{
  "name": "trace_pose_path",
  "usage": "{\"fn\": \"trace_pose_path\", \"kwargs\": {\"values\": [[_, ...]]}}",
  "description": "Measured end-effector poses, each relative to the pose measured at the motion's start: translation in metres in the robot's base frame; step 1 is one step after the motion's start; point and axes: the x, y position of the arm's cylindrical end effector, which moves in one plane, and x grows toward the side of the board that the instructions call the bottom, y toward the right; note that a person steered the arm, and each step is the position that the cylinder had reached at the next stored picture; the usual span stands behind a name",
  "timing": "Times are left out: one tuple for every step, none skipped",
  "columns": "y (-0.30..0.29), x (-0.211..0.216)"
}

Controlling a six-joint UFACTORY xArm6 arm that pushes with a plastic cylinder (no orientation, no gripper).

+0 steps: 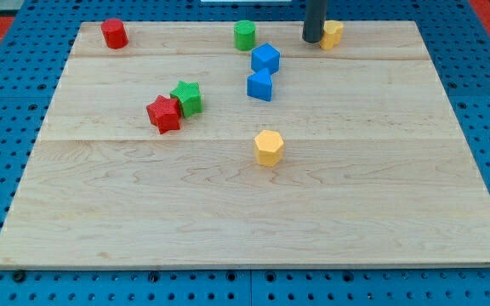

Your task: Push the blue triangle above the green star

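Eight blocks lie on the wooden board [253,212], and the dark rod comes straight down from the view's top edge, upright, with my tip [312,40] resting near the board's far edge. It has no jaws to open or close and grasps nothing; it stands just to the left of a yellow block [333,33], touching it or nearly so, though I cannot tell which. The blue triangle [260,85] sits below and left of my tip, well apart from it, directly under a blue cube [265,58] that is just beside it. The green star [187,97] lies further to the view's left, at about the same height as the triangle, pressed against a red star [164,114] at its lower left. A green cylinder [244,35] stands near the top edge, left of my tip, and a red cylinder [114,33] sits in the top left corner. A yellow hexagon [269,147] rests alone near the board's middle.
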Motion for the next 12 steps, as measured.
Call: {"fn": "trace_pose_path", "kwargs": {"values": [[-0.001, 0.0], [-0.002, 0.0], [-0.008, 0.0], [-0.013, 0.0], [-0.012, 0.014], [-0.01, 0.038], [-0.008, 0.038], [-0.008, 0.038], [-0.008, 0.038], [-0.009, 0.038], [-0.016, 0.039], [-0.016, 0.057]]}}
